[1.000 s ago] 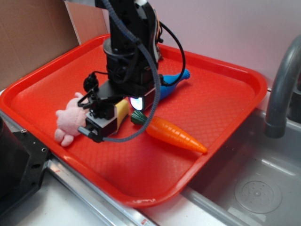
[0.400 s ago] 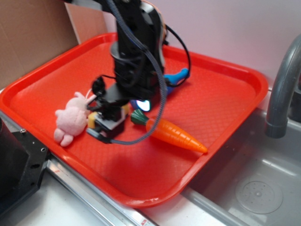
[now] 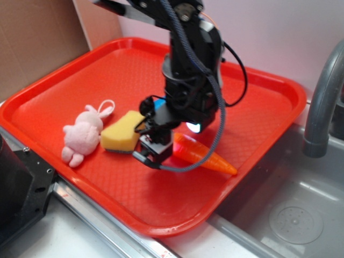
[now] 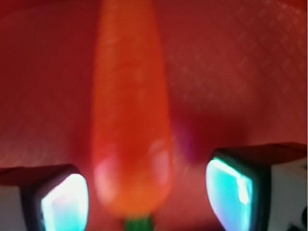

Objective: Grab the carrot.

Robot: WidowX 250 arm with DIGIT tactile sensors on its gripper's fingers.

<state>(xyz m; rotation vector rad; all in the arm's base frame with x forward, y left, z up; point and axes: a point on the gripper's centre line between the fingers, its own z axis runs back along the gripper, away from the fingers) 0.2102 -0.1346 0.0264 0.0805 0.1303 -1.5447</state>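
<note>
Claw: black robot claw (image 4: 147, 190), pointed down at the tray; fingers spread apart, nothing clamped; one glowing pale-blue pad (image 4: 65, 202) on each side of the wrist view.
Carrot: glossy orange ribbed plastic toy carrot (image 3: 207, 155), lying flat directly under the claw; in the wrist view its thick end sits in the gap between the two pads, nearer the left-hand one, whether touching cannot be told; green stub at the bottom edge, body running up and away from the claw.
Sponge: yellow foam wedge (image 3: 122, 131), just beside the claw in the exterior view, on the side away from the carrot's tip.
Plush: small pink soft-toy rabbit (image 3: 81, 134), beyond the sponge, farther from the claw.
Tray: large red textured plastic tray (image 3: 258, 107), bearing all of the above, beneath the claw.
Faucet: grey curved metal spout (image 3: 322, 97), well off from the claw, past the tray's edge.
</note>
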